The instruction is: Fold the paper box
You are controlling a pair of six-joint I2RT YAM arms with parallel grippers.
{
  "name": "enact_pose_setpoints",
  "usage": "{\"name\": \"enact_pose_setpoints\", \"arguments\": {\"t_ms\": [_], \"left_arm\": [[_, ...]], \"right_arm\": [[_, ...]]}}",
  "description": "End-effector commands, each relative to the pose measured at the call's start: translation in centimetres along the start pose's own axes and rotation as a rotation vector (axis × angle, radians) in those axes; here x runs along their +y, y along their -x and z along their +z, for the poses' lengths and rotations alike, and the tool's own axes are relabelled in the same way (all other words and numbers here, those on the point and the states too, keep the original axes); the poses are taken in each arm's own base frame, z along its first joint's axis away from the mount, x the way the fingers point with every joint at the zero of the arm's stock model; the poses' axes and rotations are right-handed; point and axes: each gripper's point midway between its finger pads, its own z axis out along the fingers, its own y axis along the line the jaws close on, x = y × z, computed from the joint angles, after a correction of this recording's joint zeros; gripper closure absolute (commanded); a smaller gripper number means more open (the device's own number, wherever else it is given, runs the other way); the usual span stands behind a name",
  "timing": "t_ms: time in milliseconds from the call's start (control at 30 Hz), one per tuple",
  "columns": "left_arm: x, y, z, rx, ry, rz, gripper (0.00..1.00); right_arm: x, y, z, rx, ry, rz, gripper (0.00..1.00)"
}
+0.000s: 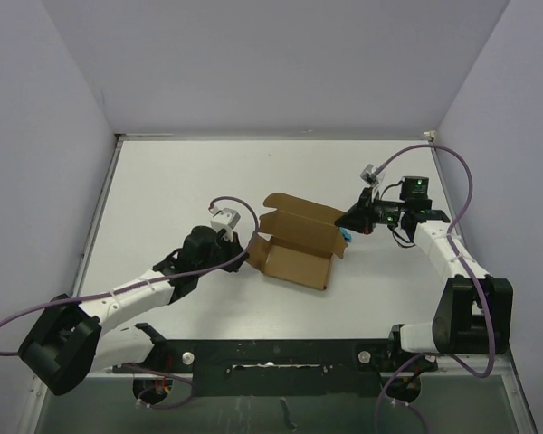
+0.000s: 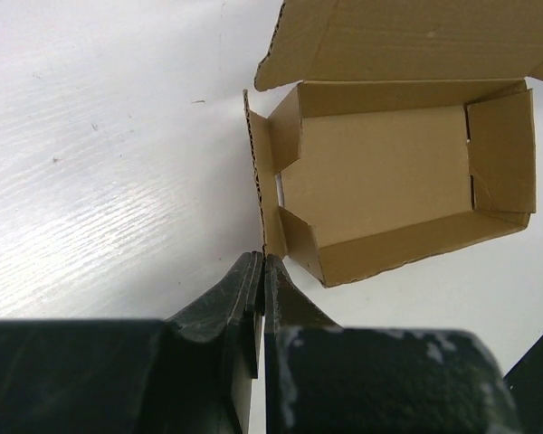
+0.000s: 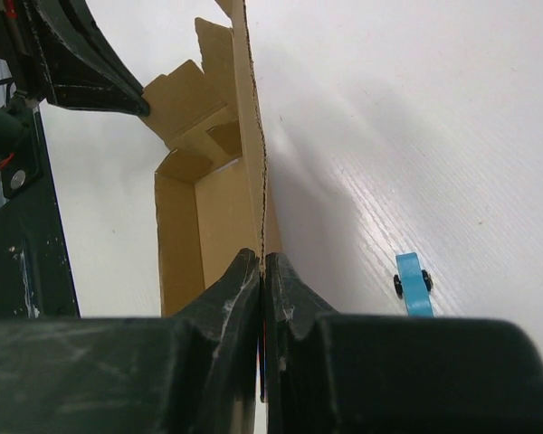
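Now the left tool (image 2: pixel 262 264) pinches one end flap of the paper box (image 1: pixel 299 249), the right tool (image 3: pixel 261 264) pinching the raised lid

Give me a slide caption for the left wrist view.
Left gripper pinches a side flap of the paper box, lid flap open, on the white table.

No lettering, label, brand mark or number can be read in any of the views. The paper box (image 1: pixel 294 262) shows only plain brown cardboard, inside and out. The little blue piece (image 3: pixel 414 282) beside it, towards the tabletop's right edge, is too small to make out any marking.
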Motion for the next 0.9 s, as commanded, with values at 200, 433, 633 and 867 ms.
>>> {"name": "enact_pose_setpoints", "arguments": {"t_ms": [200,433,633,867], "left_arm": [[-2.1,3.4,0.3,-0.129,-0.067,0.092,1.00],[-2.7,4.3,0.5,-0.132,-0.077,0.146,1.00],[-3.0,4.7,0.8,-0.110,-0.071,0.182,1.00],[-3.5,4.6,1.2,-0.070,-0.081,0.204,1.00]], "right_arm": [[-1.0,1.1,0.3,-0.027,-0.054,0.022,1.00],[-0.6,1.1,0.5,-0.027,-0.039,0.022,1.00],[-0.3,1.2,0.5,-0.030,-0.022,0.012,1.00],[-0.3,1.1,0.7,-0.027,-0.018,0.010,1.00]]}}
